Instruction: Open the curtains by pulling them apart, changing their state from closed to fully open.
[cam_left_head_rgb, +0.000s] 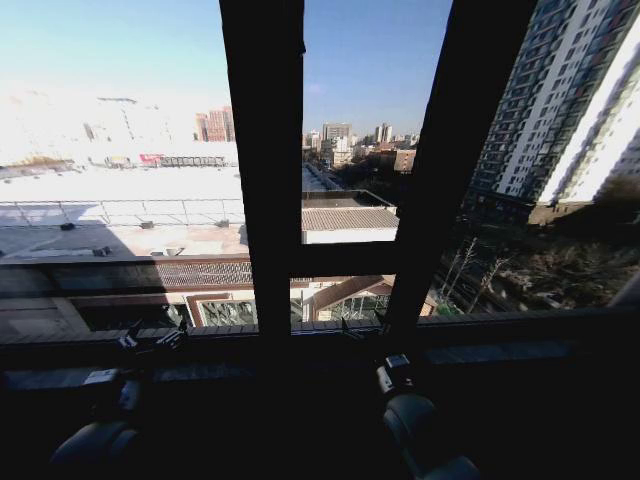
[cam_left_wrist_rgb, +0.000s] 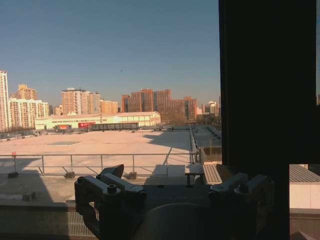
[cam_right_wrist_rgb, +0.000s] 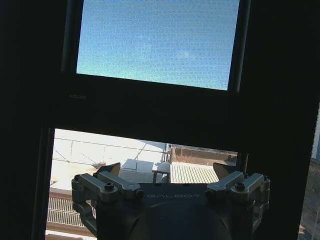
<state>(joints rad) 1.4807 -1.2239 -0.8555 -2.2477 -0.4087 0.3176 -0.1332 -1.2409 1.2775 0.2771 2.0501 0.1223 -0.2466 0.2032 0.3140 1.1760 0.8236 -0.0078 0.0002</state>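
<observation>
The curtains are out of view; bare window glass and the city beyond lie ahead of me. My left gripper (cam_left_head_rgb: 150, 338) is raised low on the left, just before the sill. In the left wrist view it (cam_left_wrist_rgb: 170, 175) stands open with nothing between its fingers, facing the glass. My right gripper (cam_left_head_rgb: 362, 330) is near the middle, at the foot of the dark frame bars. It (cam_right_wrist_rgb: 167, 170) is also open and holds nothing, pointing at the frame's crossbar.
Two dark vertical frame bars (cam_left_head_rgb: 262, 150) (cam_left_head_rgb: 460, 150) and a horizontal crossbar (cam_left_head_rgb: 345, 260) divide the window. A dark sill (cam_left_head_rgb: 520, 330) runs across below the glass. Outside are rooftops and a tall building (cam_left_head_rgb: 570, 100).
</observation>
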